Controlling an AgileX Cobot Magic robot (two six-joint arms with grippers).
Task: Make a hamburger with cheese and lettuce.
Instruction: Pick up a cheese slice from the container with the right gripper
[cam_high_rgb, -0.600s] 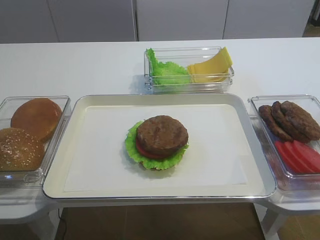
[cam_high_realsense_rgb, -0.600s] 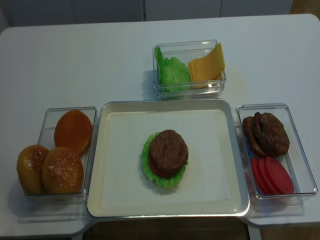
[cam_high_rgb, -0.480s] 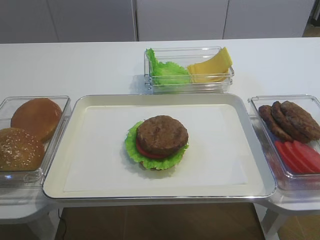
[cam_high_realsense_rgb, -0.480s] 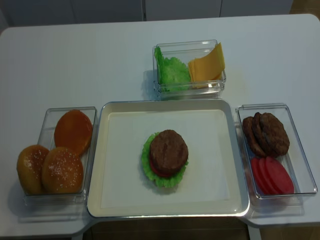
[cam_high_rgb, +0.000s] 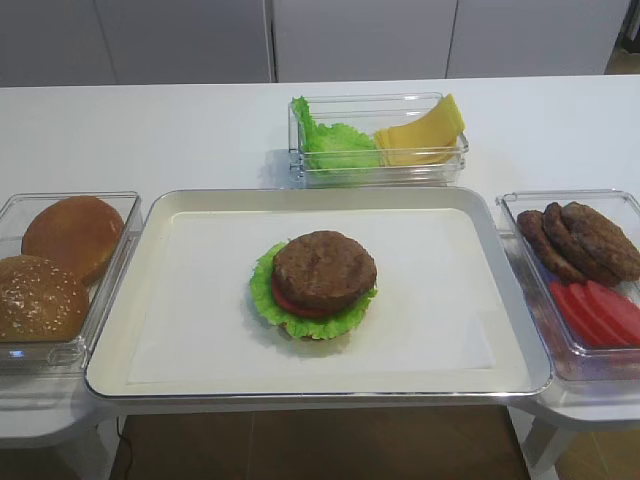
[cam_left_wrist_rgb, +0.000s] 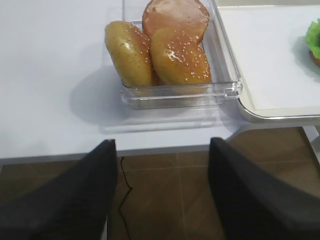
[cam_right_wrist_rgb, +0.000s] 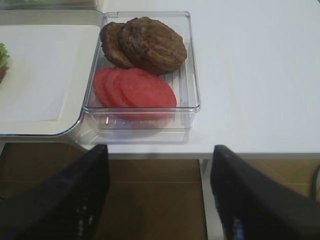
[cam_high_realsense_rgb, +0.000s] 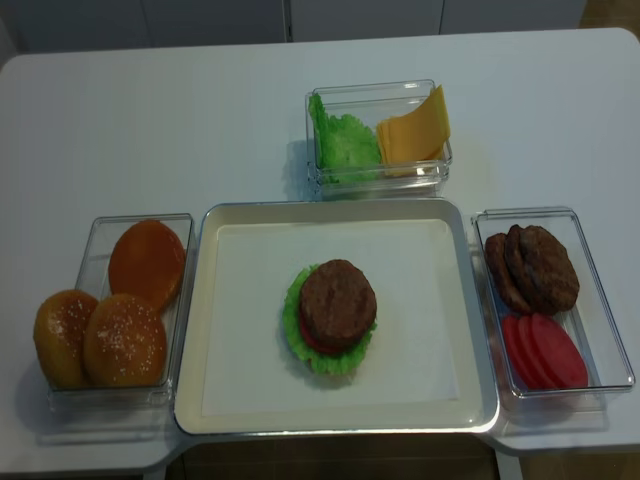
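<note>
Nothing has moved since the earlier frames; all items lie as before.

Exterior high: hamburger (cam_high_rgb: 314, 284) at the centre of the tray (cam_high_rgb: 150, 370), patty on top. Cheese (cam_high_rgb: 422, 133) in the clear box behind the tray, right of the lettuce (cam_high_rgb: 330, 140). Buns (cam_high_rgb: 60, 262) left of the tray; loose patties (cam_high_rgb: 582, 240) right of it.

Right wrist: right gripper (cam_right_wrist_rgb: 156, 195) released, fingers wide apart, holding nothing, just past the desk (cam_right_wrist_rgb: 255, 75) edge, near the tomato slices (cam_right_wrist_rgb: 135, 89).

Left wrist: left gripper (cam_left_wrist_rgb: 162, 192) likewise spread and empty, near the bun box.

Realsense: cheese (cam_high_realsense_rgb: 413, 128) behind the tray, hamburger (cam_high_realsense_rgb: 331, 313) centred on it.
</note>
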